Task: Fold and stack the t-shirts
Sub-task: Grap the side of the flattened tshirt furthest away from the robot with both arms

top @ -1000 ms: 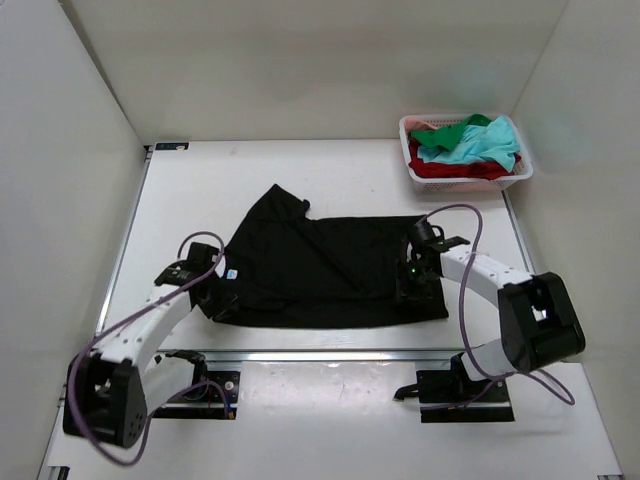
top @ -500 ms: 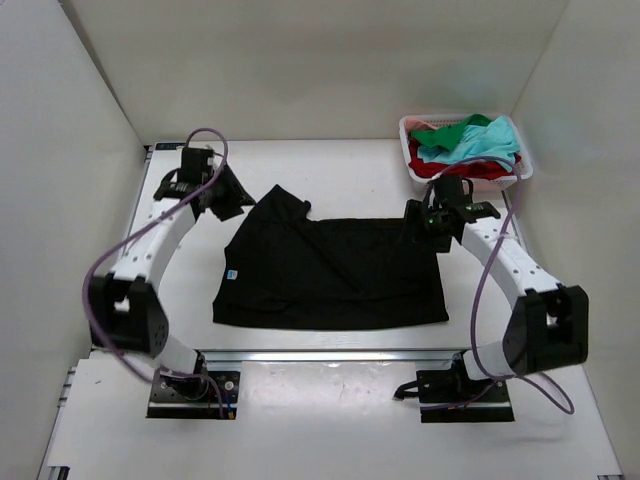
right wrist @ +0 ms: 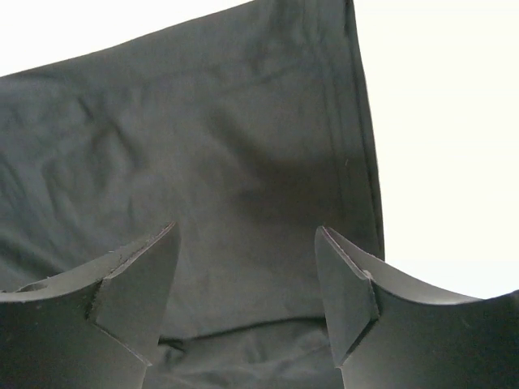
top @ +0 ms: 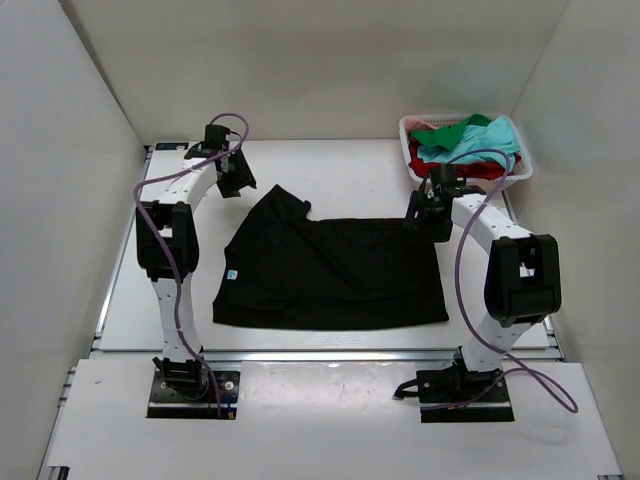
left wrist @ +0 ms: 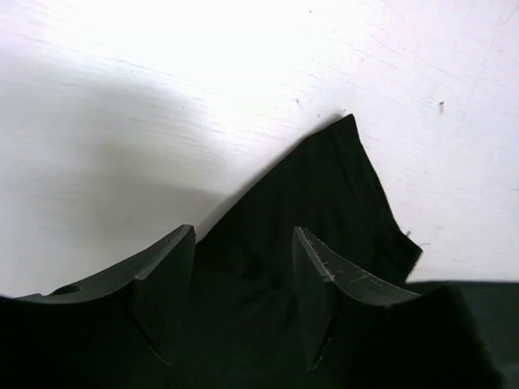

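Top external: black t-shirt lengthwise left-right (neck leftward)

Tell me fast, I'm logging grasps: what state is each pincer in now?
Left pincer: open, holding nothing.
Right pincer: open, holding nothing, black t-shirt below it.

Non-task stuff only:
- Pink-white lattice basket: upright at the far right corner of the counter, close to the right wall.
- Counter: white and matte. The left wrist view shows a few small dark specks on it.
- Silver rail along the counter's near edge, and a second rail down the left edge.
- Small dark tag at the far left corner.
- White left wall and back wall.
- Lower white board in front of the near rail.
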You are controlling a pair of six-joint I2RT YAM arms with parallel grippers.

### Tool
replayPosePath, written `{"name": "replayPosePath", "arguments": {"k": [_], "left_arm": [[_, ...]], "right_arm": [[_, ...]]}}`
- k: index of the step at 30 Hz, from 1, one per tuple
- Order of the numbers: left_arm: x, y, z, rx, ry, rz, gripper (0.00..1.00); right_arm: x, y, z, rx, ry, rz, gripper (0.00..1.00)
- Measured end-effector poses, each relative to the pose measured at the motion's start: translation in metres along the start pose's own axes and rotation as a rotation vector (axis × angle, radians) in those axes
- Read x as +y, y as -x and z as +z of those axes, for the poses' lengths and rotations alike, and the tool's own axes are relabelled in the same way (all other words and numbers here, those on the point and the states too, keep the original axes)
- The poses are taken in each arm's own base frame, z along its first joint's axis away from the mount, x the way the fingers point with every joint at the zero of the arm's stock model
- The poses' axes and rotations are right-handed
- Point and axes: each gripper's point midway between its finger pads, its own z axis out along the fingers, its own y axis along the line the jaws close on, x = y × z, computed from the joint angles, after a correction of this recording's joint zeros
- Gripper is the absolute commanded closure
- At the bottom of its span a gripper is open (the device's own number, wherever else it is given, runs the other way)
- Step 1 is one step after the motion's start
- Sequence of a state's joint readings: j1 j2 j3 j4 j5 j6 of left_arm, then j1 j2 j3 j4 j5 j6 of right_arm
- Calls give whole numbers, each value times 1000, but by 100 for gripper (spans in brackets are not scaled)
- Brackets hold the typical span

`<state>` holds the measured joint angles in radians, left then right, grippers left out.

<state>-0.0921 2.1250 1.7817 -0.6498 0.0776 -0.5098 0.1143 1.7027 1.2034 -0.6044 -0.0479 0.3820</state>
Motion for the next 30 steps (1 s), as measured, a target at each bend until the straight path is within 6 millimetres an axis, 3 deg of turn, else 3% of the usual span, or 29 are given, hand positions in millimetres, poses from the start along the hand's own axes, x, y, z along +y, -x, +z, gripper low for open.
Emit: {"name": "replayPosePath", "arguments": {"k": [4, 10, 12, 15, 17, 25, 26, 30], "left_arm": [[-8, -11, 24, 34, 2, 55, 38], [-13, -49, 51, 123, 18, 121, 37], [-17, -56, 54, 135, 17, 139, 46], [-22, -60, 53, 143, 9, 153, 86], [-23, -62, 52, 151, 7, 152, 98], [-14, -66, 54, 171, -9, 122, 100], [-13, -66, 54, 170, -9, 119, 100], [-8, -70, 50, 179, -17, 105, 100]], "right_arm": [[-1, 16, 7, -20, -10, 18, 35], [-9, 37, 21, -43, -47, 39, 28], [-10, 43, 26, -51, -54, 44, 27], [-11, 53, 34, -58, -61, 53, 29], [-12, 60, 42, -65, -68, 56, 31], [-16, 69, 64, -62, -101, 71, 35], [-16, 71, 67, -61, -104, 72, 40], [-16, 71, 77, -50, -119, 71, 73]]}}
